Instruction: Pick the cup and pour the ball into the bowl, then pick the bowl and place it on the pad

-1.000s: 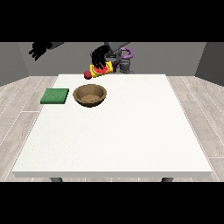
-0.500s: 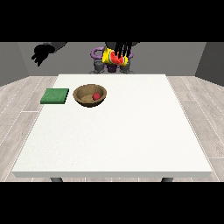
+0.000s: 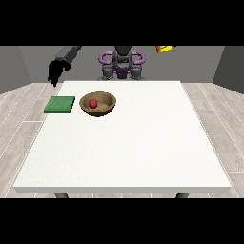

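Now the white table (image 3: pixel 128 143) stands between me and the robot (image 3: pixel 122 64), which is small at the far edge; on the table, toward the far left corner, lies the wooden bowl (image 3: pixel 98 104), upright, and inside it rests the red ball (image 3: pixel 93 102), a little left of the middle of the bowl; just beside the bowl, on its left and not touching it, lies the flat green pad (image 3: pixel 60 105); the bowl is on the bare table, not on the pad. The hand at the view's left (image 3: pixel 55 74) hangs in the air above the far left corner of the table, apart from everything, its dark fingers pointing downward and looking relaxed, with nothing between them. At the top right of the view only a small yellow object (image 3: pixel 164 48) shows, cut by the edge; it may be the cup, but I cannot tell for sure, and the hand at the view's right I cannot see, so its state I cannot tell.
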